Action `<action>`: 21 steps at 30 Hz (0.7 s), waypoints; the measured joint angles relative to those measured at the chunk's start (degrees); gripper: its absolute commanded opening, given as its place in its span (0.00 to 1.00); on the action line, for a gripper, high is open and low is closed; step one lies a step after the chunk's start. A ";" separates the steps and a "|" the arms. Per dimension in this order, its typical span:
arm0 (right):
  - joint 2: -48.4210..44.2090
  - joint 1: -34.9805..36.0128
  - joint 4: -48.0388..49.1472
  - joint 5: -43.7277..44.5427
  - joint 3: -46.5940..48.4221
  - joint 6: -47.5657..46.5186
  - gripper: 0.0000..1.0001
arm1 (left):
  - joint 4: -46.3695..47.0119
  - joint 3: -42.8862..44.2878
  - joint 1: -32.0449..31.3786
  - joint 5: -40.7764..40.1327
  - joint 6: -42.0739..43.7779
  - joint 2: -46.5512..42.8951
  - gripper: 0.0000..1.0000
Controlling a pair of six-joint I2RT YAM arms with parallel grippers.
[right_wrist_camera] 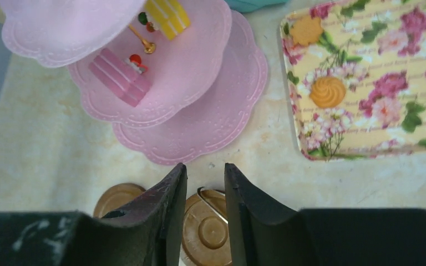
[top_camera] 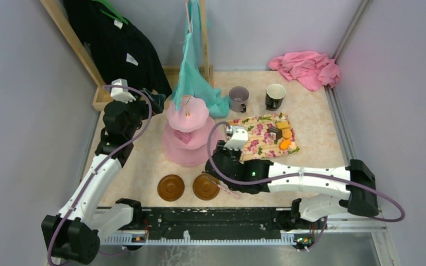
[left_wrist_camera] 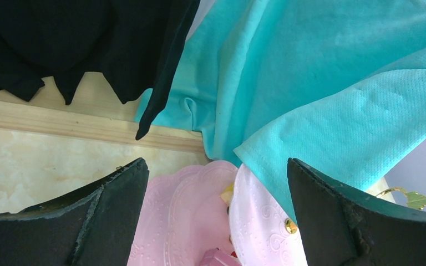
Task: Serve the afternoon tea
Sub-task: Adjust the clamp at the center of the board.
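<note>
Brown discs (top_camera: 171,187) are laid side by side near the front of the surface (top_camera: 144,166). The right claw (right_wrist_camera: 205,169) is held almost closed over the right disc (right_wrist_camera: 206,235); whether its rim is pinched cannot be told. Just behind, a pink cake (right_wrist_camera: 119,77) and a yellow cake (right_wrist_camera: 167,16) are set on the pink stand (top_camera: 177,149). The left claw (left_wrist_camera: 216,163) is held wide open by its top. Farther back, a grey mug (top_camera: 238,98) and a black mug (top_camera: 275,96) are stood.

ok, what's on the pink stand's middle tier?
A pink cake slice and a yellow cake slice on the middle tier; the top tier hides part of it.
</note>
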 measured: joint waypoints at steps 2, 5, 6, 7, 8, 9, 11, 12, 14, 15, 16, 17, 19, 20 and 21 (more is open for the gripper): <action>-2.93 -0.04 0.68 0.13 -3.58 7.21 0.35 | -0.15 0.00 0.00 -0.20 -0.17 0.00 0.99; -4.13 -0.81 0.26 -1.09 -7.43 18.08 0.36 | -0.42 0.00 -0.02 -0.39 -0.48 0.00 0.99; -3.89 -1.05 -0.28 -1.73 -7.98 21.35 0.35 | -0.44 0.00 0.00 -0.42 -0.63 0.00 0.99; -3.43 -1.38 -1.46 -2.43 -8.02 25.42 0.35 | -0.46 0.00 -0.02 -0.46 -0.87 0.00 0.99; -2.89 -1.68 -2.29 -3.13 -7.93 29.57 0.35 | -0.48 0.00 -0.02 -0.57 -1.09 0.00 0.99; -2.36 -1.92 -3.02 -3.69 -7.89 33.00 0.35 | -0.50 0.00 -0.02 -0.63 -1.29 0.00 0.99; -0.94 -2.32 -5.03 -5.14 -7.69 40.24 0.33 | -0.52 0.00 -0.02 -0.79 -1.53 0.00 0.99; 0.15 -2.51 -7.08 -6.08 -7.15 44.06 0.31 | -0.55 0.00 0.00 -0.85 -1.64 -0.02 0.99; 2.64 -3.04 -10.99 -8.02 -5.20 50.88 0.29 | -0.57 0.00 -0.02 -0.87 -1.75 -0.02 0.99; 4.24 -3.37 -12.90 -9.20 -3.69 54.03 0.29 | -0.59 0.00 -0.02 -0.87 -1.77 -0.07 0.99; 5.92 -3.76 -14.82 -10.40 -1.97 56.87 0.29 | -0.66 0.00 -0.02 -0.90 -1.81 -0.13 0.99; 7.21 -3.98 -16.04 -11.43 -0.61 58.82 0.29 | -0.72 0.00 -0.02 -0.90 -1.88 -0.20 0.99; 9.20 -4.28 -17.99 -13.22 1.40 61.57 0.30 | -0.76 0.00 -0.02 -0.87 -1.90 -0.33 0.99; 10.05 -4.31 -18.82 -14.16 2.16 62.62 0.29 | -0.76 0.00 -0.02 -0.87 -1.90 -0.44 0.99; 10.82 -4.31 -19.61 -15.10 2.73 63.43 0.29 | -0.76 0.00 -0.02 -0.85 -1.90 -0.55 0.99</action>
